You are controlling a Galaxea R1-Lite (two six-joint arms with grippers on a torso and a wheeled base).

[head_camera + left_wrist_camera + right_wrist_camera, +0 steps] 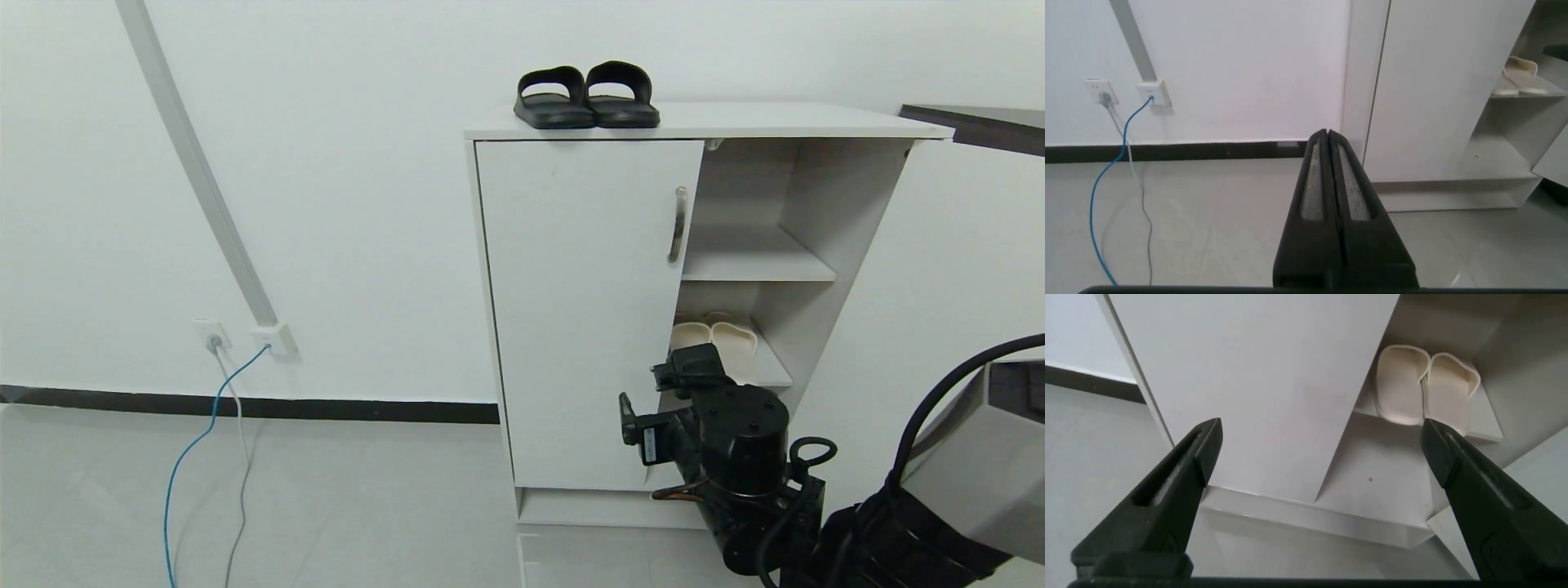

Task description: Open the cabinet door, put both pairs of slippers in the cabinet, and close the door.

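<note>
A white cabinet (588,310) stands against the wall, its left door shut with a metal handle (678,224) and its right door (939,286) swung wide open. A black pair of slippers (586,96) rests on the cabinet top. A cream pair of slippers (714,336) (1425,384) (1523,73) lies on the lower shelf inside. My right gripper (1321,429) is open and empty, low in front of the cabinet near the edge of the shut door, a short way from the cream pair. My left gripper (1328,135) is shut and empty, above the floor left of the cabinet.
Two wall sockets (245,336) sit low on the wall at the left, with a blue cable (192,449) and a grey one trailing over the floor. A grey conduit (196,163) runs up the wall. A dark tabletop edge (980,122) shows at the far right.
</note>
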